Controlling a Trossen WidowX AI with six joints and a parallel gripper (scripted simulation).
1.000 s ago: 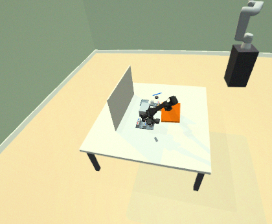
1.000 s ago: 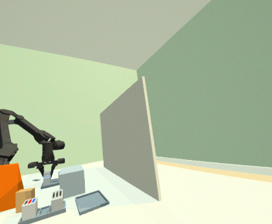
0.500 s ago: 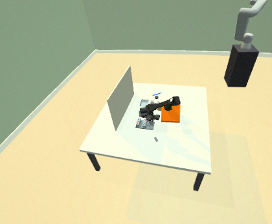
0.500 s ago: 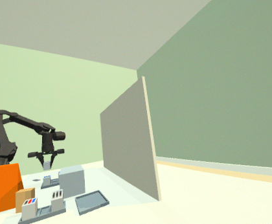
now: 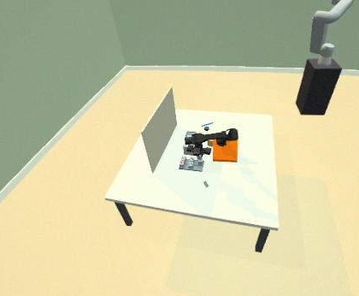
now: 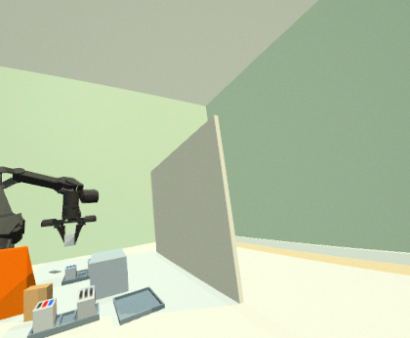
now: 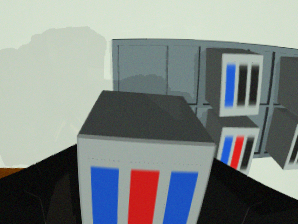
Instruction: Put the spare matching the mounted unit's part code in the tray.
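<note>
The spare [image 7: 143,189] with blue, red and blue stripes on its face is pinched in the gripper [image 6: 68,233], whose jaws are closed on its sides, and it hangs in the air above the table [image 5: 239,192]. In the wrist view it fills the lower centre, with the grey rack [image 7: 160,72] of other spares at about 1 o'clock from it; three striped blocks [image 7: 241,84] sit in their slots there, kept upright so their codes face outward for comparison. In the exterior view the tray [image 6: 139,304] lies flat at roughly 5 o'clock from the gripper, just beside the grey mounted unit [image 6: 107,271]. The unit's back is not legible here, so I cannot confirm the match. The carry to the tray appears under way, with the release not yet done.
</note>
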